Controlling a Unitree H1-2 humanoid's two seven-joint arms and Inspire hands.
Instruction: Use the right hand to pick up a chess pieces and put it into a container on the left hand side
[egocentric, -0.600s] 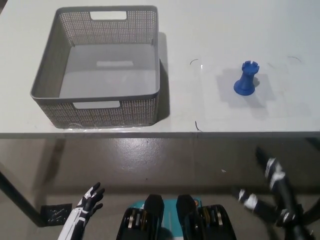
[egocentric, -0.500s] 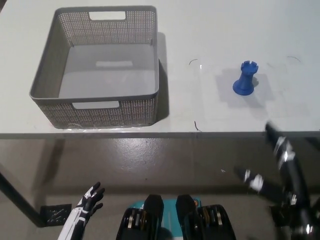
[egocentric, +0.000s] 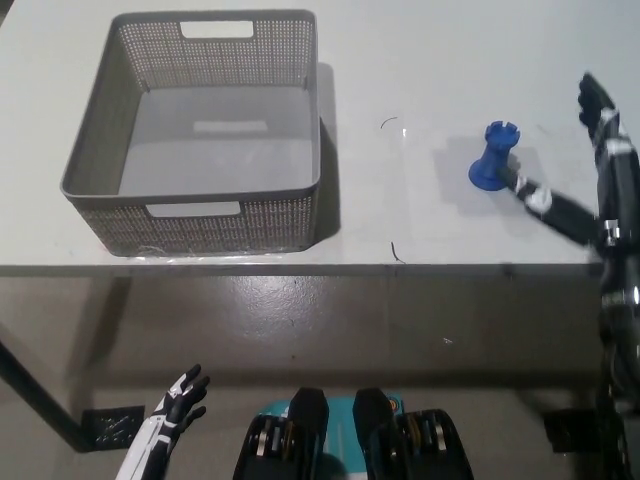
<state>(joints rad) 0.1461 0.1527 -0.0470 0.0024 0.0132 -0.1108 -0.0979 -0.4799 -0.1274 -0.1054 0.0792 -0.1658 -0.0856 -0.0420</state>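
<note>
As the black right robot hand (egocentric: 590, 170) hung spread and holding nothing at the surface's (egocentric: 420, 60) right edge | blue rook (egocentric: 494, 156) stood upright just to its left, one finger nearly touching its base | smooth plastic, crenellated top, flared foot | grey perforated basket (egocentric: 300, 130) lay well left | white left robot hand (egocentric: 178, 398) rested low, fingers apart.

One blue chess piece (egocentric: 494, 156) stands on the bench (egocentric: 420, 60). One grey basket (egocentric: 200, 130) sits there too. Two hands show.
</note>
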